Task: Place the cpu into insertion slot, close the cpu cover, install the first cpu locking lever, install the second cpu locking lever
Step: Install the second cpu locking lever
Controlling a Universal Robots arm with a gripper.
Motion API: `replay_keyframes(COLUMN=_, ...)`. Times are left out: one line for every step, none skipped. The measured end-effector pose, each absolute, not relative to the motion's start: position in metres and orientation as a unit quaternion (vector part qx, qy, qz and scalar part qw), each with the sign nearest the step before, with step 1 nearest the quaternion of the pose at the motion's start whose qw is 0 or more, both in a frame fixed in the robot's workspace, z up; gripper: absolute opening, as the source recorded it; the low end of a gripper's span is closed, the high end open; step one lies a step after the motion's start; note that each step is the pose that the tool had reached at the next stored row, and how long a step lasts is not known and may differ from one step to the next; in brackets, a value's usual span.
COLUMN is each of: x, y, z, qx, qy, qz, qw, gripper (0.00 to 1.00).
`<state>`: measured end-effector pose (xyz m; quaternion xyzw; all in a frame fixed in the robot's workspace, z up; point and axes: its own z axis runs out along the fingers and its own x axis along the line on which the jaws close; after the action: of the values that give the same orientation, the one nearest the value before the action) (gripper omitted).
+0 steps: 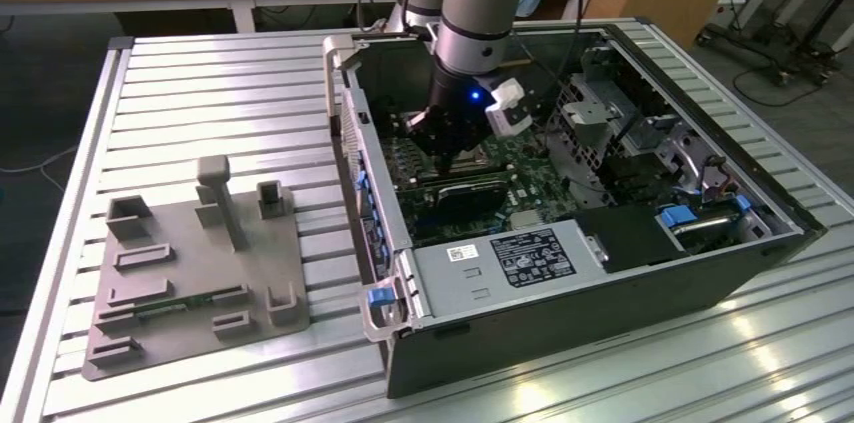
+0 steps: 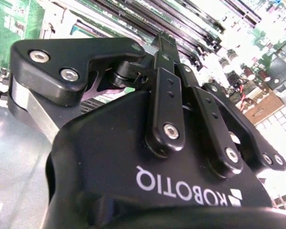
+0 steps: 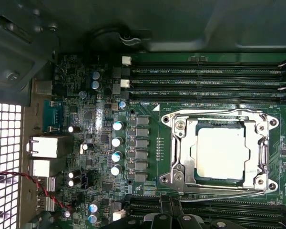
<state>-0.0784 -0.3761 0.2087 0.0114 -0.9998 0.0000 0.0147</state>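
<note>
In the first wrist view the cpu [image 3: 222, 153] lies flat in the insertion slot [image 3: 178, 157] on the green board. The silver cpu cover [image 3: 260, 151] lies down around it, framing its pale top. Thin wire levers run along two opposite sides of the cover [image 3: 214, 113] [image 3: 224, 195]; whether they are latched I cannot tell. My gripper [image 3: 169, 215] sits just off the lever-side edge of the socket, its black fingers [image 2: 165, 52] drawn together with nothing between them. In the exterior view the gripper [image 1: 454, 148] reaches down inside the open case, just above the socket [image 1: 470, 186].
Long black memory slots [image 3: 209, 71] flank the socket on both sides. A row of capacitors [image 3: 117, 149] and rear ports [image 3: 43, 147] lie beside it. A white-labelled silver-grey box [image 1: 531, 256] fills the case's near end. A grey fixture plate [image 1: 200, 273] lies on the slatted table at the exterior view's left.
</note>
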Motion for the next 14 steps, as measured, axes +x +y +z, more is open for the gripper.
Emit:
replay_keyframes(x=-0.0786, y=-0.3761, z=0.2084, qx=0.011, qy=-1.0, qz=-0.001, qw=0.015, gripper=0.1)
replay_keyframes(x=-0.0787, y=-0.3761, z=0.2081, qx=0.011, qy=-1.0, qz=-0.001, qw=0.015, gripper=0.1)
replay_keyframes(x=-0.0787, y=-0.3762, z=0.2077, qx=0.011, qy=-1.0, qz=-0.002, qw=0.015, gripper=0.1)
replay_keyframes(x=-0.0788, y=-0.3762, z=0.2074, qx=0.011, qy=-1.0, qz=-0.002, qw=0.015, gripper=0.1)
replay_keyframes(x=-0.0788, y=-0.3761, z=0.2071, qx=0.011, qy=-1.0, qz=-0.003, qw=0.015, gripper=0.1)
replay_keyframes(x=-0.0788, y=-0.3761, z=0.2068, qx=0.011, qy=-1.0, qz=-0.004, qw=0.015, gripper=0.1)
replay_keyframes(x=-0.0788, y=-0.3761, z=0.2064, qx=0.011, qy=-1.0, qz=-0.005, qw=0.015, gripper=0.1)
replay_keyframes(x=-0.0788, y=-0.3761, z=0.2059, qx=0.012, qy=-1.0, qz=-0.006, qw=0.015, gripper=0.1)
replay_keyframes(x=-0.0788, y=-0.3761, z=0.2054, qx=0.012, qy=-1.0, qz=-0.006, qw=0.015, gripper=0.1)
replay_keyframes(x=-0.0789, y=-0.3761, z=0.205, qx=0.012, qy=-1.0, qz=-0.007, qw=0.015, gripper=0.1)
replay_keyframes(x=-0.0788, y=-0.3761, z=0.2047, qx=0.012, qy=-1.0, qz=-0.007, qw=0.015, gripper=0.1)
replay_keyframes(x=-0.0788, y=-0.3762, z=0.2045, qx=0.012, qy=-1.0, qz=-0.009, qw=0.015, gripper=0.1)
replay_keyframes(x=-0.0788, y=-0.3762, z=0.2043, qx=0.012, qy=-1.0, qz=-0.01, qw=0.015, gripper=0.1)
replay_keyframes(x=-0.0788, y=-0.3761, z=0.2041, qx=0.012, qy=-1.0, qz=-0.012, qw=0.015, gripper=0.1)
